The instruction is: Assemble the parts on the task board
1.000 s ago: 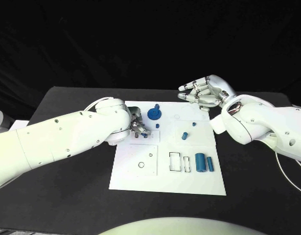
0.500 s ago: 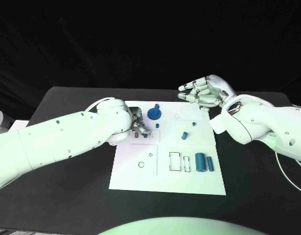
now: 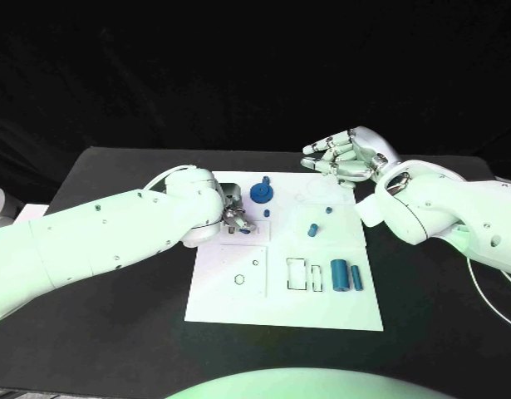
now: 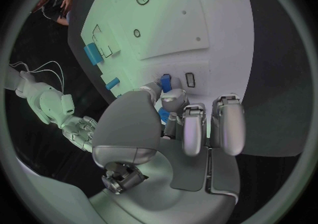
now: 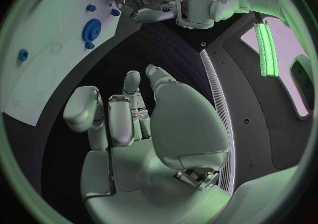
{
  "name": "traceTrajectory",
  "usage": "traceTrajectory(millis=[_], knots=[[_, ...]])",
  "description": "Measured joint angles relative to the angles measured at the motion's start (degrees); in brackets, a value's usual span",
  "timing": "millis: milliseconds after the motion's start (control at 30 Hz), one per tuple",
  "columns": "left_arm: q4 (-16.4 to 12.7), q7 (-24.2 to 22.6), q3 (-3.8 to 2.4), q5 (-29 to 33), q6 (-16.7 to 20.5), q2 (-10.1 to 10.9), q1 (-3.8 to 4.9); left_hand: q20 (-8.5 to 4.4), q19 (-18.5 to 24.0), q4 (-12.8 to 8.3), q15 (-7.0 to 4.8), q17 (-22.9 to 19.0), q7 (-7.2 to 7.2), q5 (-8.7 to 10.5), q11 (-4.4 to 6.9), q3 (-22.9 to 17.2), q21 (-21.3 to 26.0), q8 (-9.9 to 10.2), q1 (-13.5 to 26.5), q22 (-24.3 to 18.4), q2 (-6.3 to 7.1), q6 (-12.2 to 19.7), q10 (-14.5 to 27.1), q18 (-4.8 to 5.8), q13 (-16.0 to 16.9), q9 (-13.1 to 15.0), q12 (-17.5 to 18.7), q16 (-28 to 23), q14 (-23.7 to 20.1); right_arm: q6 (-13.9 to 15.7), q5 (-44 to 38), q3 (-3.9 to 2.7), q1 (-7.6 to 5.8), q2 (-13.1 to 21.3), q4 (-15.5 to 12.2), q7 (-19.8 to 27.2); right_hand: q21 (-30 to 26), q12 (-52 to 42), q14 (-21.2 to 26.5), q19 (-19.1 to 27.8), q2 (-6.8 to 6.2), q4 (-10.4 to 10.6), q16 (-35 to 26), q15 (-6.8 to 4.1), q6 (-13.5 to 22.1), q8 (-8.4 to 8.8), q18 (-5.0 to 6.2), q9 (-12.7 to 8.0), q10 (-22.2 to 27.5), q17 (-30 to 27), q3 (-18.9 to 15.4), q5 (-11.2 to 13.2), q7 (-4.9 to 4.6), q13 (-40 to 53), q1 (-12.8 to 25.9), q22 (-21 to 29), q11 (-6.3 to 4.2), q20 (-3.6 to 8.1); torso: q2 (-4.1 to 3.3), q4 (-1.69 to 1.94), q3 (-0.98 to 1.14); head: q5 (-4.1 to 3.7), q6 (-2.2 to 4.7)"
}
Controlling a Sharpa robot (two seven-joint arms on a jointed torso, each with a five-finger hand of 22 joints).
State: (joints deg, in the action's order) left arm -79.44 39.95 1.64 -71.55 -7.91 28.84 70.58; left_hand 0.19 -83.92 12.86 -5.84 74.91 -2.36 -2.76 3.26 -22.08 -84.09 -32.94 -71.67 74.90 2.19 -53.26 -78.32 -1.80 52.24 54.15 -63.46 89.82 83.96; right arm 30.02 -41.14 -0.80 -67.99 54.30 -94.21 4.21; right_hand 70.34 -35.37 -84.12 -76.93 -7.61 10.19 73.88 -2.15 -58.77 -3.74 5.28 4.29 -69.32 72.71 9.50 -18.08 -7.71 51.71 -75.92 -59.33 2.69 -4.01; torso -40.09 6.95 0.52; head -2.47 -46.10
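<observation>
The board (image 3: 284, 312) lies lengthwise in the middle of the table (image 3: 111, 332), white and flat, with outlined slots and small holes drawn on it. Near its right edge, in the half nearest me, two blue cylinders (image 3: 341, 273) lie side by side, the thicker one to the left of the thin one. Beyond them, about mid-board, a small blue peg (image 3: 312, 229) stands apart from both of my hands.

My left hand (image 3: 233, 214) is raised over the board close to its left edge. Its fingers (image 4: 192, 128) curl in on a small blue part (image 4: 165, 83), which I hold above the board surface just beside a small rectangular slot. A second bit of blue shows between thumb and fingers lower down; I cannot tell whether it is the same piece.

Just past my left hand, near the far edge, a blue gear (image 3: 262, 196) lies flat, with a small blue knob (image 3: 266, 180) beyond it and another small piece (image 3: 266, 213) nearer me.

My right hand (image 3: 346, 156) hovers off the far right corner of the board, above the table, touching nothing, its fingers curled loosely inward with no part in them.
</observation>
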Motion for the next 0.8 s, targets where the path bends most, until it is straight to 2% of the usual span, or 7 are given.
traceTrajectory(millis=[367,800], knots=[[0.10,0.00,-0.01,-0.24,-0.81,-0.16,0.01,0.00,0.00,-0.05,0.00,0.00,0.00,0.02,-0.01,-0.05,0.00,0.00,0.02,0.00,0.02,0.00,0.01,0.00,0.00,0.05,0.00,0.00,0.00,-0.01,0.00,0.00,0.00,-0.05,-0.04,0.02,0.00,0.00,0.00,0.00,0.00,0.00,0.00,0.00,0.00,0.00,0.00,0.00,-0.03,0.00,0.00,0.00,0.00,0.00,0.00,0.00,0.03,0.00,0.00,0.04,-0.02,0.04,0.02],[2.28,-0.06,-0.18,0.66,-1.80,-1.43,0.19,0.00,0.00,0.33,0.00,-0.01,0.22,0.06,0.03,-0.50,0.00,-0.30,0.83,0.00,0.45,-0.64,-0.42,0.00,0.03,0.19,0.00,0.00,0.00,-0.01,0.00,0.00,0.00,-0.01,-0.24,0.03,0.00,0.00,0.00,0.00,0.00,0.00,0.00,0.00,0.00,0.00,0.00,-0.01,-0.04,0.00,0.00,0.00,0.00,0.00,0.00,0.00,0.04,0.00,-0.03,-0.05,0.00,-0.02,0.07]])
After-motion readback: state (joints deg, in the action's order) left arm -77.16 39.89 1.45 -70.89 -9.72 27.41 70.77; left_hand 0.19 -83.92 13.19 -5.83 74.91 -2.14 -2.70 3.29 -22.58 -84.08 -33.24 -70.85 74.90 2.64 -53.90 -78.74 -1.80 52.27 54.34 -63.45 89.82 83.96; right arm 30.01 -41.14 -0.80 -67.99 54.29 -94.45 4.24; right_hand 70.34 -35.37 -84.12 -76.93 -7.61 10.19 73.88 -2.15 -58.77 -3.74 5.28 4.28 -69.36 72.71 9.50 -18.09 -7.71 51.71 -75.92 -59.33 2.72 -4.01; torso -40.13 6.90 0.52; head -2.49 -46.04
